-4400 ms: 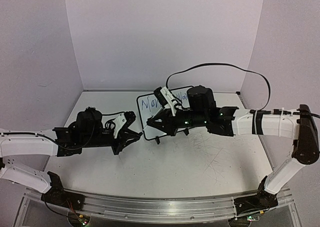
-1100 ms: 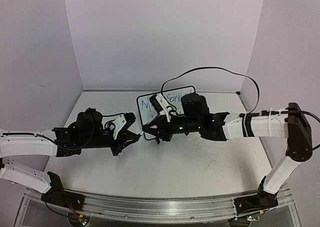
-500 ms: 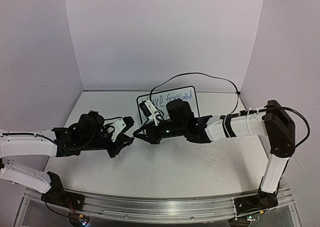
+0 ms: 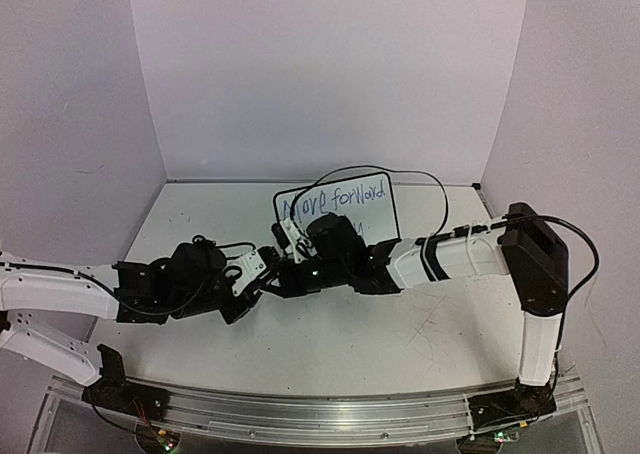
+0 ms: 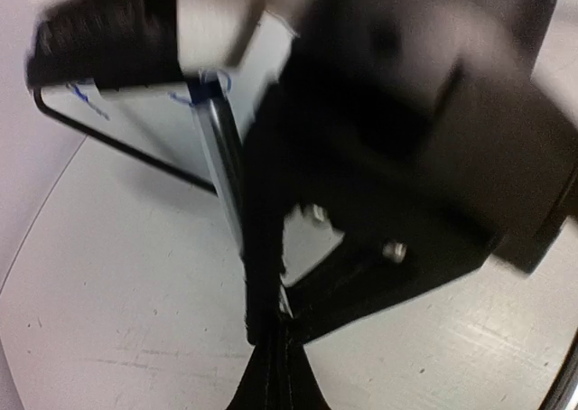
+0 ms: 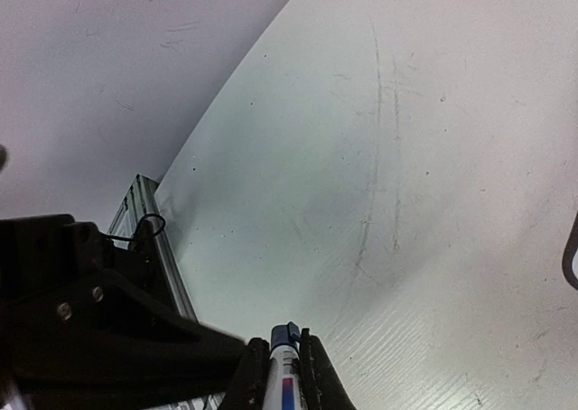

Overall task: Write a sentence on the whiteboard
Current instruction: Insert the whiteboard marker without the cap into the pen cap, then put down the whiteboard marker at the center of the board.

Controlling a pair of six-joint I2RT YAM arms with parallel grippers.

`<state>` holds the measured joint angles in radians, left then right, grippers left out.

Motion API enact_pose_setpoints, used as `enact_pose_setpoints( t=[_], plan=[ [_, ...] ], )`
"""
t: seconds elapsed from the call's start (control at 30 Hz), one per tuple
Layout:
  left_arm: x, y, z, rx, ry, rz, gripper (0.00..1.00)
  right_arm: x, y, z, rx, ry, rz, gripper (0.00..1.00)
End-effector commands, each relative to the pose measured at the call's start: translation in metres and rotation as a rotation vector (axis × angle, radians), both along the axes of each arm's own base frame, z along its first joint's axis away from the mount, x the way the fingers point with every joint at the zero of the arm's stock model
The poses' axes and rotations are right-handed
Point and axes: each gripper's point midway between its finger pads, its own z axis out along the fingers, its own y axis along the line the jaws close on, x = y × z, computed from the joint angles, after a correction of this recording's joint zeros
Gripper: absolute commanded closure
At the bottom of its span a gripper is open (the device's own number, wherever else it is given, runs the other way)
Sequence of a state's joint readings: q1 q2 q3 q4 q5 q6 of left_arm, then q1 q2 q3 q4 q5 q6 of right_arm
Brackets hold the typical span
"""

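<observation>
Top external view: two robot arms meet low over the counter, in front of a small whiteboard.
Nearest, the left pincer is at work; whether it is open or closed, I cannot tell. Just beside it, the right pincer clamps a marker, held clear of the board, probably being capped. Behind, the propped board shows a sentence beginning "Move forward", in blue.
</observation>
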<state>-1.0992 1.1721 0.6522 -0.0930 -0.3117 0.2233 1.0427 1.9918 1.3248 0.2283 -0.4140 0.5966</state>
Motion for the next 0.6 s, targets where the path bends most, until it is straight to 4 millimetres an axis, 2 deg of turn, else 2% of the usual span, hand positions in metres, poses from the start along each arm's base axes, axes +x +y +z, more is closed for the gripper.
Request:
enact_pose_setpoints(
  t=[0.0, 0.03, 0.1, 0.2, 0.3, 0.4, 0.43, 0.5, 0.57],
  plan=[
    [-0.002, -0.028, 0.077, -0.337, -0.047, 0.001, 1.00, 0.003, -0.023, 0.037, 0.043, -0.041, -0.087, 1.00],
    [-0.005, -0.023, 0.074, -0.355, -0.025, 0.015, 1.00, 0.010, -0.029, 0.045, 0.051, -0.051, -0.105, 1.00],
    [-0.009, -0.014, 0.077, -0.404, 0.014, 0.039, 1.00, 0.022, -0.045, 0.046, 0.028, -0.059, -0.131, 1.00],
    [-0.010, -0.004, 0.079, -0.463, 0.077, 0.104, 0.98, 0.028, -0.073, 0.032, -0.018, -0.025, -0.129, 0.98],
    [-0.010, 0.001, 0.078, -0.469, 0.113, 0.147, 0.88, 0.026, -0.110, 0.021, -0.127, -0.028, -0.144, 0.98],
    [-0.007, -0.001, 0.081, -0.492, 0.141, 0.176, 0.70, 0.015, -0.164, -0.007, -0.389, 0.010, -0.118, 0.97],
    [-0.006, -0.004, 0.083, -0.502, 0.150, 0.181, 0.65, 0.019, -0.185, -0.012, -0.478, 0.017, -0.144, 0.97],
    [-0.001, -0.009, 0.085, -0.512, 0.157, 0.198, 0.56, 0.019, -0.241, -0.023, -0.674, 0.042, -0.267, 0.97],
    [0.003, -0.018, 0.087, -0.507, 0.161, 0.199, 0.49, 0.014, -0.285, -0.033, -0.753, 0.137, -0.384, 0.97]
  ],
)
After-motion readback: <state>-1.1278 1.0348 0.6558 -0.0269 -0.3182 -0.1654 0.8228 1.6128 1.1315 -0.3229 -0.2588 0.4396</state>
